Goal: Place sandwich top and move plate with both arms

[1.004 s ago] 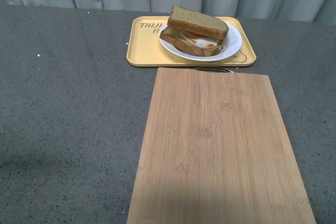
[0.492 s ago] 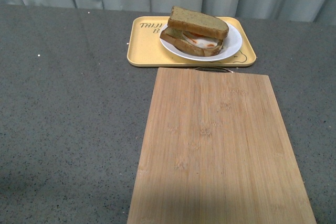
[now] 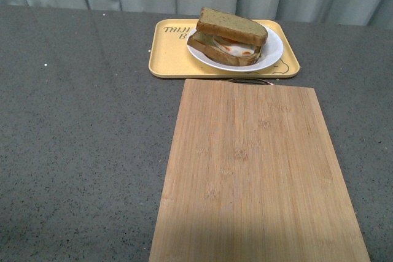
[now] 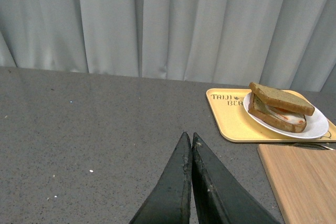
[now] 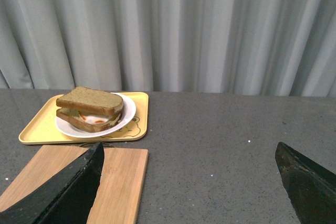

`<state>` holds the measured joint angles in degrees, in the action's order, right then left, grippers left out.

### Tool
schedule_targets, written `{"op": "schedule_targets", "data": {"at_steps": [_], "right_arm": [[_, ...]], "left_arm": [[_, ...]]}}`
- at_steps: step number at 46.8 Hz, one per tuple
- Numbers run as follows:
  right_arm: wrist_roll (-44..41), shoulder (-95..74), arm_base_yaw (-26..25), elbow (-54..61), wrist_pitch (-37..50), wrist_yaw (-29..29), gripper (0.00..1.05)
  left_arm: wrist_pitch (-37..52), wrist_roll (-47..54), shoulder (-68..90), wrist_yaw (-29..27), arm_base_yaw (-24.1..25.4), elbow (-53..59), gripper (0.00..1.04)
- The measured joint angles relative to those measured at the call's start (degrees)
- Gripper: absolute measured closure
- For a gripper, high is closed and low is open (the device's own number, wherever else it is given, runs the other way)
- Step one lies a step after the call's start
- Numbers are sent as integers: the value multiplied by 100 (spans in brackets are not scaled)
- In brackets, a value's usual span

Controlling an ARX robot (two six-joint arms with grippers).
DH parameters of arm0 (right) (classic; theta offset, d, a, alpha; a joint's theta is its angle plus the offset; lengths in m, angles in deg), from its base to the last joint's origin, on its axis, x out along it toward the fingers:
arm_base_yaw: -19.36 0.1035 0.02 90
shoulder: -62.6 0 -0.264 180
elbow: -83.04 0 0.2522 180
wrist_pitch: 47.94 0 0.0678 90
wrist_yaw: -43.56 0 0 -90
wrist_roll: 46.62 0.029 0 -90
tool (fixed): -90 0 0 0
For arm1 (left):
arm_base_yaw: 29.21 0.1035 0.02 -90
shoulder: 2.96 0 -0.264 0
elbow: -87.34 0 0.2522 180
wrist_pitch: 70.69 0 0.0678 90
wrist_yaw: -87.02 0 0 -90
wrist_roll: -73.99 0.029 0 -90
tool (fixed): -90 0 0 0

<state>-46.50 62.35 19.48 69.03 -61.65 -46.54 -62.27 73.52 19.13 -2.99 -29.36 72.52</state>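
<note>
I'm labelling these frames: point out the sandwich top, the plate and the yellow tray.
sandwich top [image 3: 232, 26]: front view, middle of its upper face.
plate [image 3: 274, 48]: front view, bare white rim to the right of the sandwich.
yellow tray [image 3: 167, 58]: front view, bare floor left of the plate.

Soft, even room light, no hard glare. Front view sharp across grey table [image 3: 80, 151]; faint darker band along near edge of cutting board [image 3: 258, 237]. Sandwich top [image 3: 231, 25] casts small shadow onto plate [image 3: 270, 59]. Curtain [image 4: 157, 19] evenly lit, folds shaded softly. Left gripper [image 4: 191, 139] close to lens, slightly soft, dull sheen on black metal. Right gripper [image 5: 189, 153] fingers dark, underexposed, edges blurred. Mild grain on tabletop
</note>
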Motion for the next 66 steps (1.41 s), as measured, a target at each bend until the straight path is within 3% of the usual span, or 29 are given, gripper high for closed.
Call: {"op": "schedule_targets", "data": {"at_steps": [28,33,43,48,66], "right_arm": [[-2,0,0,-2,0,-2,9],[0,0,0,0,0,0,9],[0,0,0,-2,0,0,9],[-2,0,0,0,0,0,9],[0,0,0,0,0,-2,9]], "left_arm": [[-1178,0,-1189,0,0,0,101],[-2144,0,-1996,0,0,-2,101],[-2203,2,-2179,2,0,-2,101],[-2203,0,-2186,2,0,-2,86],[-2205,2,-2186,2,0,-2,6]]}}
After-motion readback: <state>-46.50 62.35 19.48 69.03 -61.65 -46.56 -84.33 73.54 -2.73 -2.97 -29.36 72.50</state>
